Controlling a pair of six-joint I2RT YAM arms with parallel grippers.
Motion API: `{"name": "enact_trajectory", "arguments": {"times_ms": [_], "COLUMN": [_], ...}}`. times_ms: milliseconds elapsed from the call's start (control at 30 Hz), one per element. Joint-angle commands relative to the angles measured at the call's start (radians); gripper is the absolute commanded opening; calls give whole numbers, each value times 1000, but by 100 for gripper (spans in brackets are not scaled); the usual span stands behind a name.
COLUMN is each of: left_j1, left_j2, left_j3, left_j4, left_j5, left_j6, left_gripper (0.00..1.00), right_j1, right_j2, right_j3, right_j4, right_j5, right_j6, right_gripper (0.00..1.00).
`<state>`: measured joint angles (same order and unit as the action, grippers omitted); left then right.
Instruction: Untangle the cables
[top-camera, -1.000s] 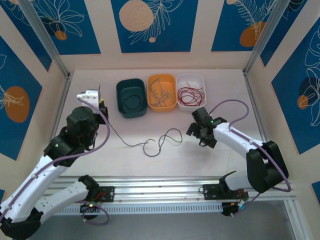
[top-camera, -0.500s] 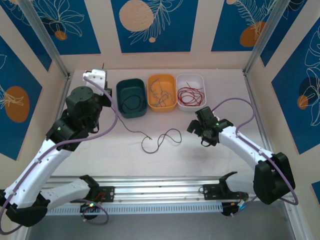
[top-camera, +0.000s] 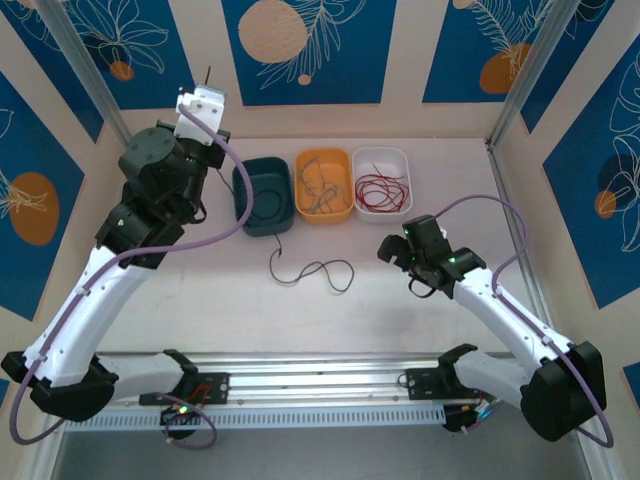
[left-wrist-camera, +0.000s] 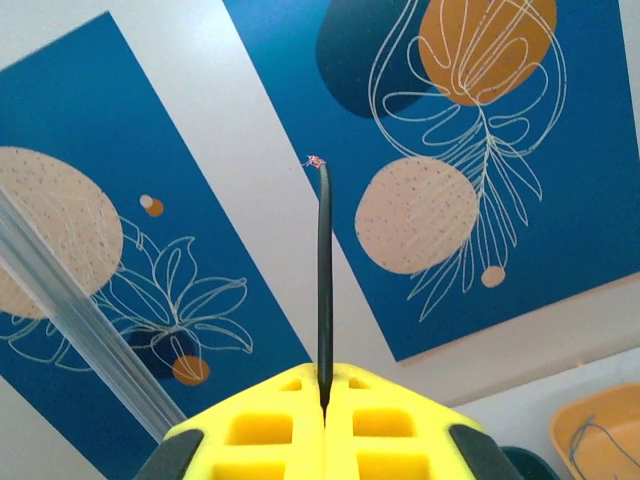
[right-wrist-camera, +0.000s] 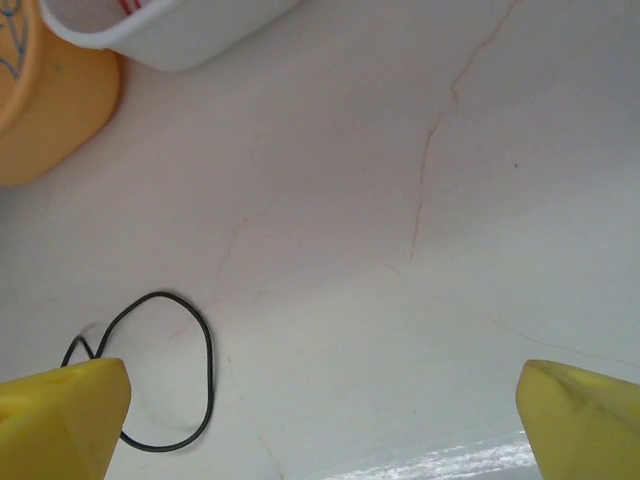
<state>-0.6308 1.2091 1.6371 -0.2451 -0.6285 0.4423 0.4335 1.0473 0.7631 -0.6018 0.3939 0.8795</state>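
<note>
My left gripper (top-camera: 207, 97) is raised high at the back left, shut on one end of a thin black cable (top-camera: 316, 268). In the left wrist view the yellow fingers (left-wrist-camera: 270, 430) pinch that cable (left-wrist-camera: 324, 270), and a short stub sticks straight up past them. From there the cable hangs down to the table, its curly tail lying in front of the bins. My right gripper (top-camera: 400, 250) hovers open to the right of that tail. In the right wrist view (right-wrist-camera: 320, 410) the jaws stand wide apart over bare table, with a black cable loop (right-wrist-camera: 205, 370) by the left finger.
Three bins stand in a row at the back. The dark green bin (top-camera: 243, 195) holds a dark cable, the orange bin (top-camera: 323, 212) grey-blue cables, and the white bin (top-camera: 381, 153) red cables (top-camera: 382, 188). Patterned walls close the left, back and right sides.
My left arm has risen and swung toward the back wall with the black cable, dragging its curly tail left and toward the bins. The right gripper has risen slightly and stays open.
</note>
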Motion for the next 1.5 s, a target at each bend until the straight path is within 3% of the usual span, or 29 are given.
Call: {"name": "enact_trajectory", "arguments": {"times_ms": [0,167,467,733,1100,1467], "left_j1": [10,11,12,45,196,249], "left_j2": [-1,-17,3,114,346,512], "left_j3": [53,58,60,131,244,214], "left_j4": [31,14,41,69,82,148], "left_j5": [36,109,87,43,81,71], "left_j6": [46,-13,3,86,99,178], "left_gripper": [0,0,0,0,0,0], "right_j1": [13,59,194,236,266,263], "right_j2": [-28,59,393,503,608,635], "right_j3": [-25,14,217,263,315,364], "right_j4": [75,196,83,108,86,21], "right_j5": [-66,-201,-142,-172,-187,-156], "right_j6": [-34,-75,-79,-79,-72,-70], "right_gripper": [99,99,92,92,90,90]}}
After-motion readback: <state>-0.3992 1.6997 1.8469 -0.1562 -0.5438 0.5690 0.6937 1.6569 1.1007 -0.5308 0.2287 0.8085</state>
